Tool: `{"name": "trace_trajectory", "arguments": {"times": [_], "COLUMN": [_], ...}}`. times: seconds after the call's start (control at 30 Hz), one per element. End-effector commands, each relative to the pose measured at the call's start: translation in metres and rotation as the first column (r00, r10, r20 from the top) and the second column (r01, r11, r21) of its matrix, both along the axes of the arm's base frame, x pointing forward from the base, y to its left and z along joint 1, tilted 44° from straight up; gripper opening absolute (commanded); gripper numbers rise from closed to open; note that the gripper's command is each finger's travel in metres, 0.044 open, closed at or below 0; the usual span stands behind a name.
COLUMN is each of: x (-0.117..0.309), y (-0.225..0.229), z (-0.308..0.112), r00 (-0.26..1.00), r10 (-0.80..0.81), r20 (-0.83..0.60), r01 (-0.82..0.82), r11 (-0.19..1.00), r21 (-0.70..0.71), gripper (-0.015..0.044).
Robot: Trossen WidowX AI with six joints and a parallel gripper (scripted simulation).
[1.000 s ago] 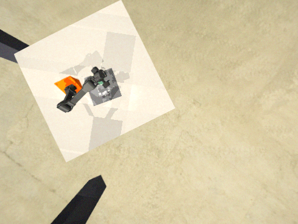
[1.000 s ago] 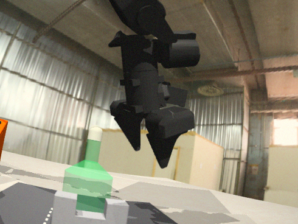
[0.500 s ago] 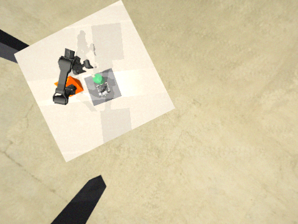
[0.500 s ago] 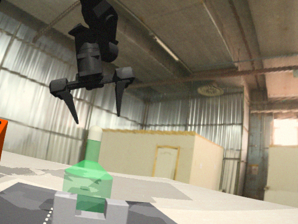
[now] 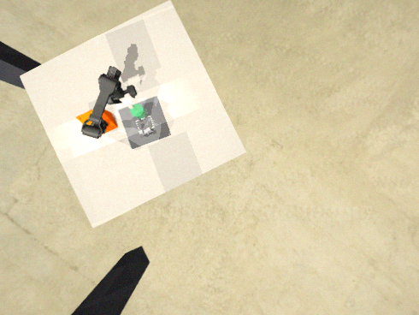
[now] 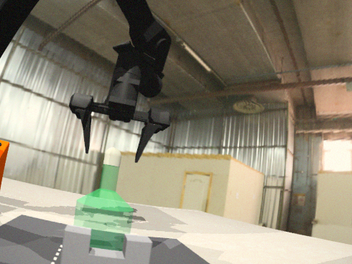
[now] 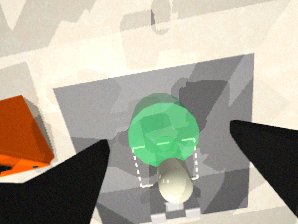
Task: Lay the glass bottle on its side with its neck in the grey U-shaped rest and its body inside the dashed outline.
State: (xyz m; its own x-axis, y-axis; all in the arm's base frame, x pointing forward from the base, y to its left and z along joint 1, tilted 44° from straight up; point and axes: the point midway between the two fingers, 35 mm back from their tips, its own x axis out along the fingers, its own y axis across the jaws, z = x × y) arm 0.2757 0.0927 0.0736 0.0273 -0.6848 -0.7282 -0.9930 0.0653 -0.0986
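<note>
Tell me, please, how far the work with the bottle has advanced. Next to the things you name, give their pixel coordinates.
Nothing of the laying down looks done: the green bottle point(image 5: 137, 110) point(image 6: 104, 211) point(image 7: 162, 131) stands upright. In hand seems to be the approach: the open gripper point(image 6: 112, 157) point(image 7: 168, 136) hangs above it, holding nothing. Left are gripping, tilting, setting the neck in the grey rest point(image 6: 140, 249) and the body inside the dashed outline point(image 7: 196, 162), then letting go.

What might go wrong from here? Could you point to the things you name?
The green bottle point(image 5: 137, 110) point(image 6: 103, 211) point(image 7: 162, 131) stands upright, so a nudge from the open gripper point(image 6: 111, 158) point(image 7: 168, 136) coming down could tip and break it.

Its tall, narrow neck might slip or swing if gripped badly while being laid over.

The grey rest point(image 6: 138, 249) stands close by, so the glass could knock against it on the way down.
</note>
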Motion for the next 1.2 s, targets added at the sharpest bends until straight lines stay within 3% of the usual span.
{"name": "trace_trajectory", "arguments": {"times": [0.0,1.0,1.17], "x": [0.001,-0.004,-0.004], "y": [0.0,-0.032,-0.032], "z": [-0.001,0.029,0.029], "r00": [1.0,1.0,1.0], "r10": [-0.006,-0.006,-0.006], "r20": [-0.021,-0.022,-0.022], "r01": [0.006,0.006,0.006], "r11": [1.0,1.0,1.0], "r21": [0.004,0.001,0.001], "gripper": [0.044,0.044,0.0309]}}
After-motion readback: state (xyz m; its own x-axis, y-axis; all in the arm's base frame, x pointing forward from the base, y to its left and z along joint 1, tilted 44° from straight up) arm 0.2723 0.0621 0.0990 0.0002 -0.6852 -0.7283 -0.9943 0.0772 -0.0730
